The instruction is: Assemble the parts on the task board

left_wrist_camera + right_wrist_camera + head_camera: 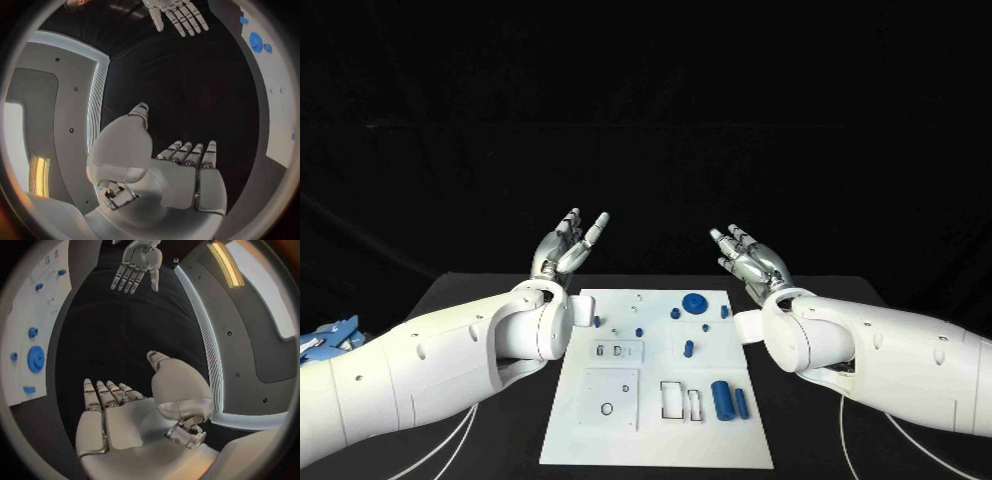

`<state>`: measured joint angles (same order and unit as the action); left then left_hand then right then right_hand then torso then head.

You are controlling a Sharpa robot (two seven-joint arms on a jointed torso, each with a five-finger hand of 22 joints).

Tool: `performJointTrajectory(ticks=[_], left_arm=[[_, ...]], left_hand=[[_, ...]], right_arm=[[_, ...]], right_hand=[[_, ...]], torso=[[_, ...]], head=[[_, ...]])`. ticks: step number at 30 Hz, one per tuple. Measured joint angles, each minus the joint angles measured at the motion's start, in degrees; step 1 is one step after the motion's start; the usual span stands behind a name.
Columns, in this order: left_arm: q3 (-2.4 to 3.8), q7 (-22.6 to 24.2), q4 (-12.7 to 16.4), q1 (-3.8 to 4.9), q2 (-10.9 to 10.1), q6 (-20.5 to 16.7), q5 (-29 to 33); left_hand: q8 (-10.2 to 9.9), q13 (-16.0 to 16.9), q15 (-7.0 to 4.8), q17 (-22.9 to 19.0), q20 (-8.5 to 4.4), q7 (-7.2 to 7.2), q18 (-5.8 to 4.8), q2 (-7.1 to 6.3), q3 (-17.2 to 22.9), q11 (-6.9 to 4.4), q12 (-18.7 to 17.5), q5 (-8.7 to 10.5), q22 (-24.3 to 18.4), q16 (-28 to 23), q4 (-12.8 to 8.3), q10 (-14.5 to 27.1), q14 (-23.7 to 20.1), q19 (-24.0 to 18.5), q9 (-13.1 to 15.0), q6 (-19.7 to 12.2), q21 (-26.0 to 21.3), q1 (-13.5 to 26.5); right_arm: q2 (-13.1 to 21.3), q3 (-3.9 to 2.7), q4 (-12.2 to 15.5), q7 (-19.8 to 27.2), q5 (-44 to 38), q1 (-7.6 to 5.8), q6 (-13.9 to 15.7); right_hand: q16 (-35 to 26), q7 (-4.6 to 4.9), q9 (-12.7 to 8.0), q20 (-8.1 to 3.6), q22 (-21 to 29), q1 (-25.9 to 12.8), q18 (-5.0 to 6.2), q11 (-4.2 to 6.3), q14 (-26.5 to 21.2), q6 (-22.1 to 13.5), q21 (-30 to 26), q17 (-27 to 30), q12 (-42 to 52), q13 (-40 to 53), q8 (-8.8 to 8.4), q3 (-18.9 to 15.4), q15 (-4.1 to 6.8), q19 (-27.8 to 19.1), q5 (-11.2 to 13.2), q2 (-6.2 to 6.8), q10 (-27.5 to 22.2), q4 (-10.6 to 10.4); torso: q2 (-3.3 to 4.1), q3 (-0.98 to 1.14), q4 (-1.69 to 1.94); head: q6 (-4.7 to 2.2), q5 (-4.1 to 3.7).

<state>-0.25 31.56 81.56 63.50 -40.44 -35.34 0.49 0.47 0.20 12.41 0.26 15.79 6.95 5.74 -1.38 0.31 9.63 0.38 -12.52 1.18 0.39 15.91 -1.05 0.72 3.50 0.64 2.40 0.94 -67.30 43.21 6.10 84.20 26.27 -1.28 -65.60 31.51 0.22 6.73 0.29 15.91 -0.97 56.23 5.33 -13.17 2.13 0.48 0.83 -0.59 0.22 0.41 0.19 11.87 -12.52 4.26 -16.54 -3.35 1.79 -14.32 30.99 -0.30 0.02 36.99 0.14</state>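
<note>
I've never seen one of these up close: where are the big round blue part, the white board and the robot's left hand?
big round blue part (692, 300), head view, its top.
white board (653, 440), head view, bare near end.
left hand (570, 243), head view, palm.

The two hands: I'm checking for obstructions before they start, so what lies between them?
Nothing: in the head view the left hand and right hand are raised beyond the task board, with bare dark background between them.
</note>
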Motion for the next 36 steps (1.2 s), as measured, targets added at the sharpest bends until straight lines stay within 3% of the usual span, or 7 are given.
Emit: performJointTrajectory(ticks=[9, 12, 15, 18, 21, 27, 36], left_arm=[[-0.03, 1.08, -0.20, 0.02, 0.05, 2.43, -0.15], [-0.05, 1.13, 1.21, 0.13, -1.56, 3.40, -0.24], [0.00, 1.02, 1.48, 0.29, -3.97, 4.72, -0.36], [-0.04, 0.98, 1.82, 0.26, -4.20, 5.79, -0.49], [-0.05, 0.98, 2.83, 0.28, -4.71, 6.97, -0.91], [0.13, 1.06, 4.18, 0.45, -6.23, 8.42, -1.65], [0.38, 0.80, 7.42, 0.68, -8.66, 10.10, -3.14]], left_hand=[[3.55, 1.44, 4.06, 2.64, 1.14, 0.74, -1.03, 3.01, 1.49, 3.40, 1.90, -0.58, 0.95, 3.60, 0.25, -8.75, 9.03, 3.01, 2.37, 9.97, 2.12, -7.66], [5.65, 1.74, 3.62, 3.70, 1.17, 1.20, -1.39, 2.70, 2.04, 4.15, 2.27, -0.58, 1.95, 5.45, 0.17, -13.41, 13.85, 7.11, 3.71, 15.57, 4.23, -10.37], [8.45, 2.73, 1.61, 6.76, 0.98, 1.75, -0.49, 2.12, 2.49, 5.56, 4.58, -0.58, 4.91, 11.27, 0.20, -24.50, 28.22, 20.33, 5.41, 22.71, 10.65, -12.70], [12.57, 3.71, -0.58, 9.02, 0.87, 2.65, 2.03, 1.45, 3.60, 4.03, 8.08, -0.58, 6.24, 15.82, -0.10, -42.28, 40.55, 30.24, 7.75, 33.30, 14.81, -15.23], [14.86, 3.76, -2.04, 9.90, 0.81, 3.86, 3.55, 0.66, 4.54, 2.81, 8.72, -0.58, 6.31, 17.27, 0.19, -48.88, 45.63, 34.90, 9.04, 40.33, 16.27, -16.35], [15.51, 3.74, -3.97, 11.52, 0.21, 5.07, 4.22, -0.74, 7.26, 1.01, 8.33, -0.58, 5.78, 18.47, 0.36, -55.56, 51.79, 40.36, 9.32, 45.45, 17.48, -18.25], [15.51, 3.64, -5.05, 13.23, -0.83, 5.64, 4.21, -2.16, 9.60, 0.29, 6.80, -0.58, 5.49, 19.58, 0.52, -58.26, 55.21, 43.21, 8.99, 46.99, 18.16, -18.43]], right_arm=[[-0.54, 1.88, -2.12, -2.26, -1.95, -1.86, -10.13], [-0.37, 2.07, -2.89, -2.41, -4.33, -2.42, -10.54], [0.62, 1.85, -4.14, -1.96, -8.87, -3.24, -8.67], [0.97, 1.87, -4.37, -1.65, -13.23, -3.36, -7.22], [1.28, 1.91, -4.45, -1.56, -17.51, -3.53, -6.47], [1.71, 1.83, -4.82, -1.60, -24.24, -4.34, -5.87], [1.47, 1.68, -6.49, -4.99, -36.80, -6.19, -7.92]], right_hand=[[2.16, 0.52, 1.76, 0.89, -0.71, 10.33, 0.00, -1.90, 5.44, 5.03, 1.51, -1.43, 1.65, 0.94, 2.38, 3.21, -2.14, 3.06, 3.29, 0.29, 6.33, 6.13], [3.50, 0.75, 2.83, 0.93, -1.23, 13.09, 0.01, -2.12, 9.41, 8.44, 2.66, -2.30, 2.55, 1.38, 4.01, 4.51, -2.26, 5.63, 4.40, 0.73, 10.82, 8.68], [5.57, 1.15, 4.35, 0.84, -2.33, 15.71, -0.01, -2.00, 15.84, 13.75, 5.12, -3.57, 3.92, 1.91, 6.32, 6.28, -1.92, 11.54, 5.41, 1.35, 18.20, 11.71], [8.14, 1.65, 6.03, 0.78, -3.66, 17.46, 0.96, -1.55, 24.40, 20.52, 8.41, -5.05, 5.32, 2.44, 9.01, 8.44, -1.13, 19.83, 6.03, 2.25, 27.66, 14.47], [9.88, 2.14, 7.22, 0.72, -4.26, 18.08, 1.82, -0.95, 31.52, 26.66, 10.50, -5.96, 5.57, 2.72, 10.98, 10.46, -0.25, 25.76, 6.44, 2.86, 35.19, 16.49], [11.66, 3.41, 8.61, 0.48, -4.59, 18.13, 3.56, 0.25, 41.77, 36.84, 12.97, -6.80, 5.53, 3.00, 13.43, 14.26, 1.35, 33.99, 6.78, 4.02, 45.66, 19.12], [13.05, 4.63, 9.12, -0.56, -4.86, 16.77, 4.42, 1.83, 50.88, 44.43, 15.10, -7.58, 4.50, 3.18, 14.42, 16.78, 3.33, 40.94, 7.10, 6.42, 53.80, 20.41]], torso=[[-0.01, 0.00, 0.00], [0.27, 0.03, -0.04], [0.93, 0.14, -0.12], [1.36, 0.26, -0.23], [1.70, 0.43, -0.31], [2.52, 0.67, -0.45], [3.85, 0.99, -0.12]], head=[[0.01, 0.01], [0.22, -0.11], [0.51, -0.32], [0.69, -0.44], [0.87, -0.57], [1.10, -0.65], [1.18, -1.03]])
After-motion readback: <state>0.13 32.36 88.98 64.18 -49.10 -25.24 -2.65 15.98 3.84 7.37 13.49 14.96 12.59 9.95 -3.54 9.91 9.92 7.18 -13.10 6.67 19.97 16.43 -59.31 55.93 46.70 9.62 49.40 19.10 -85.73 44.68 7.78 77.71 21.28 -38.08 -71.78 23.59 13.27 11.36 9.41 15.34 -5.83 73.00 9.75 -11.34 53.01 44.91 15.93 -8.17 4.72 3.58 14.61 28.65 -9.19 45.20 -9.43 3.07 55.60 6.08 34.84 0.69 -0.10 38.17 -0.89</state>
